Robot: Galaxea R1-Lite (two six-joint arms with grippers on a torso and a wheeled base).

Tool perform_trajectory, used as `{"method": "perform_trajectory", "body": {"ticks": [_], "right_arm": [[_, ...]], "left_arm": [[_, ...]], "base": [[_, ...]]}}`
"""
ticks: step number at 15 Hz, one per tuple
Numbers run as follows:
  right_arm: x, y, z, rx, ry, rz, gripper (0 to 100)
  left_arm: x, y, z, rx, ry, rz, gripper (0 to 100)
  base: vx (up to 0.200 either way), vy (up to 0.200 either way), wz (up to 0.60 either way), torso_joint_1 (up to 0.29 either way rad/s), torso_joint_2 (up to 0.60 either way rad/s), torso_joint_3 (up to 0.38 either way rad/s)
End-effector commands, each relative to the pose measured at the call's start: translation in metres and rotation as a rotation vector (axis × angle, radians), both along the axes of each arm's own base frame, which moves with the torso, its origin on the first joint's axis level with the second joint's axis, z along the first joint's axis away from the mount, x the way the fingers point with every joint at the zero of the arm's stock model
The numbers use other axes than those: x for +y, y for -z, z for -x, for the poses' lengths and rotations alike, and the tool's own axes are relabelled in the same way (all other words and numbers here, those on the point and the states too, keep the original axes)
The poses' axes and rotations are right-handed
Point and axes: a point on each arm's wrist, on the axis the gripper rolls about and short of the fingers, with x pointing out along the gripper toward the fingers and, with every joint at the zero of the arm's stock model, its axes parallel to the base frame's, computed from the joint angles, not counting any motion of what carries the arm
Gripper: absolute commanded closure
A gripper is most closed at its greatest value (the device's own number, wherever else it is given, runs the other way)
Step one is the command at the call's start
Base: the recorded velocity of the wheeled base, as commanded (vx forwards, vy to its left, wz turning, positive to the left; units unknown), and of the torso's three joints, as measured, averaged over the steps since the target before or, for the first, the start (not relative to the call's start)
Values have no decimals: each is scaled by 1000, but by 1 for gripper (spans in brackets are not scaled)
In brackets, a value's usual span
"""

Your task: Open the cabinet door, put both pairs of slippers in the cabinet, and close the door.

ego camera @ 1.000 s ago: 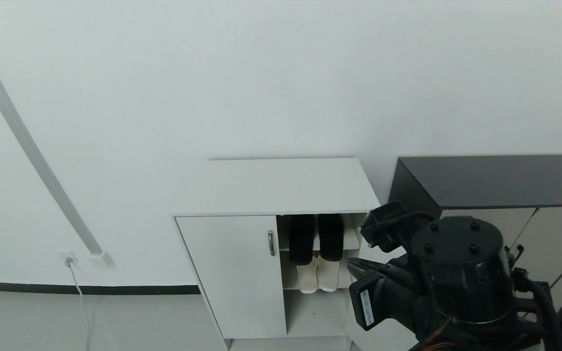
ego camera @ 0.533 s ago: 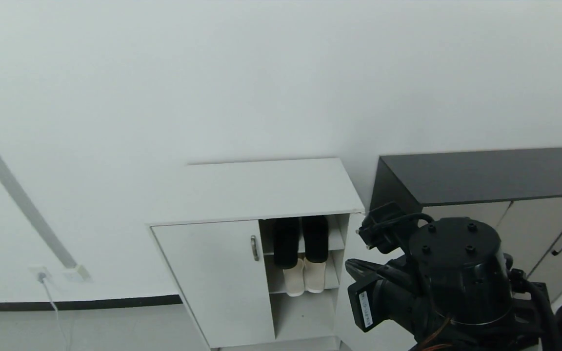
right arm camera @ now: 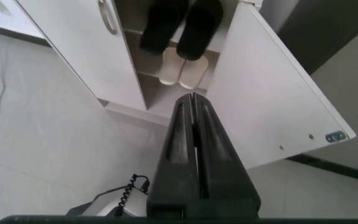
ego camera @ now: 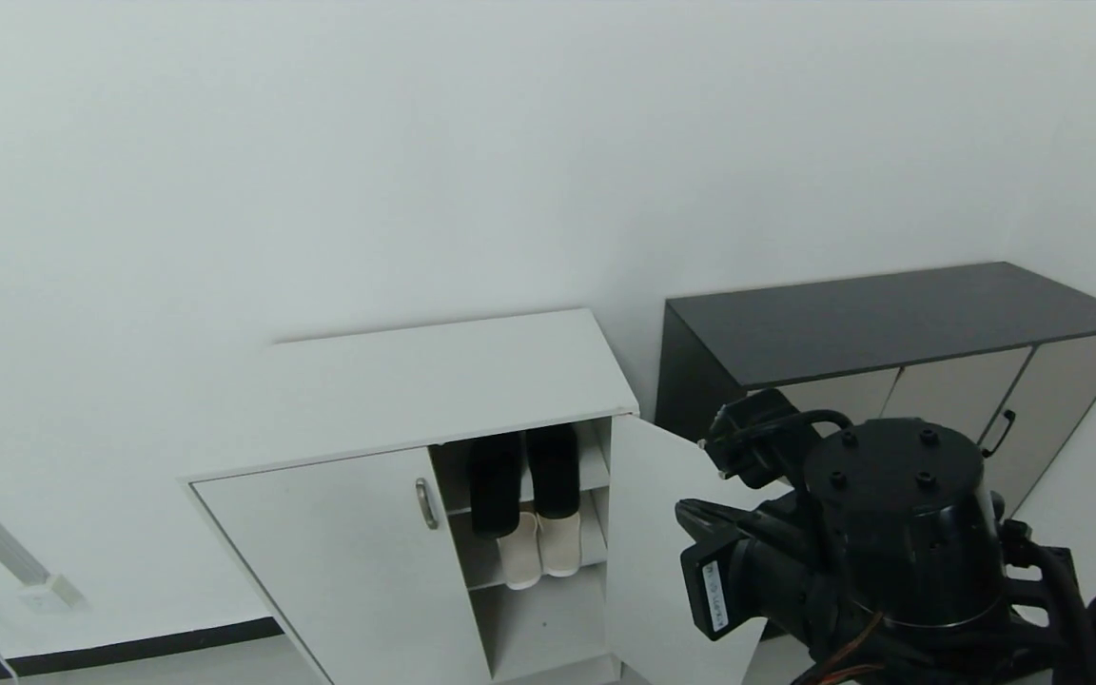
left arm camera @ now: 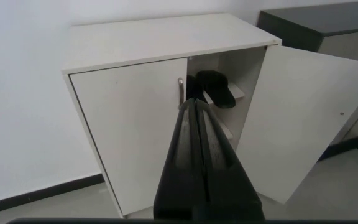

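The white cabinet [ego camera: 434, 381] has its right door [ego camera: 648, 533] swung out. The black slippers [ego camera: 524, 476] overhang the front edge of the upper shelf [ego camera: 594, 468], and the pale slippers [ego camera: 538, 554] sit on the middle shelf [ego camera: 592, 538]. The left gripper [left arm camera: 194, 102] and right gripper [right arm camera: 193, 96] are both pinched closed, holding nothing.

A plain white wall [ego camera: 510, 143] backs a dark-topped sideboard [ego camera: 890, 319]; pale tiles cover the floor [right arm camera: 55, 137].

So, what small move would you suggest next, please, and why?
Probably move the shut right gripper to the outer side of the open white cabinet door and push it closed: the black slippers and cream slippers already sit on shelves inside.
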Motion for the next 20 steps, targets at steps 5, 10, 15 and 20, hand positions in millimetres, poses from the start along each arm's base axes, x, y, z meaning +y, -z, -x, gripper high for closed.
{"method": "perform_trajectory", "body": {"ticks": [5,10,15,20], "right_arm": [[-1,0,-1,-4,4,-4,100],[-1,2,-10,-16,37,-20,100],[-28,-27,-86,-74,299,-70,100],[-55,-34,-162,-32,454,-49,100]], "left_arm": [[0,0,0,1,0,2,100],[0,0,0,1,0,2,100],[0,0,0,1,0,2,100],[0,0,0,1,0,2,100]], "base": [[-80,0,0,4,2,0],[-200,0,0,-3,4,0],[0,0,0,0,0,0],[0,0,0,0,0,0]]}}
